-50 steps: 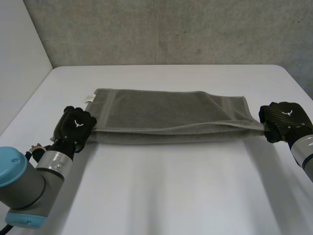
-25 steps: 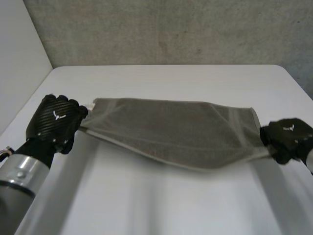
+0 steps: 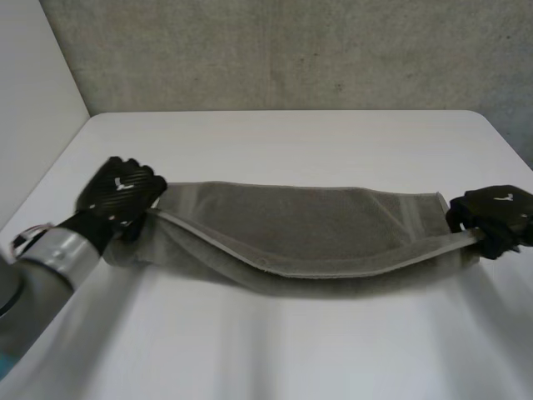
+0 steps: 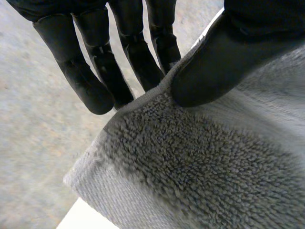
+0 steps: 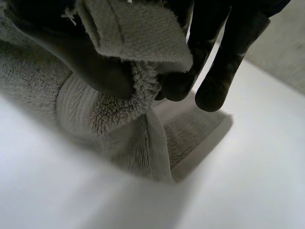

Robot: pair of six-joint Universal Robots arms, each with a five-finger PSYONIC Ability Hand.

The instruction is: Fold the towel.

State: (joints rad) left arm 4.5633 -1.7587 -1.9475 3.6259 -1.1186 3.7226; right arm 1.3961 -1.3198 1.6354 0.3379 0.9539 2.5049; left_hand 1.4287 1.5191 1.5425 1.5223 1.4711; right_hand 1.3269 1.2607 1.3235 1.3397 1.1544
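Observation:
A grey-brown towel (image 3: 308, 237), folded lengthwise, hangs stretched between my two hands and sags in the middle onto the white table (image 3: 275, 142). My left hand (image 3: 121, 193) is shut on the towel's left end; in the left wrist view its thumb (image 4: 224, 62) pinches the fluffy towel (image 4: 205, 162) against the fingers (image 4: 102, 67). My right hand (image 3: 495, 214) is shut on the right end; in the right wrist view the towel's corner (image 5: 138, 33) is pinched between its thumb (image 5: 81, 62) and fingers (image 5: 224, 62), and the rest of the cloth hangs down to the table.
A grey wall (image 3: 275, 50) stands behind the table's far edge, and a pale wall (image 3: 33, 108) runs along its left side. Bare tabletop lies in front of and behind the towel.
The left hand lifted its end of the towel higher, while the right hand stayed at about the same height. The towel now sags lower in the middle, and the left hand has moved right.

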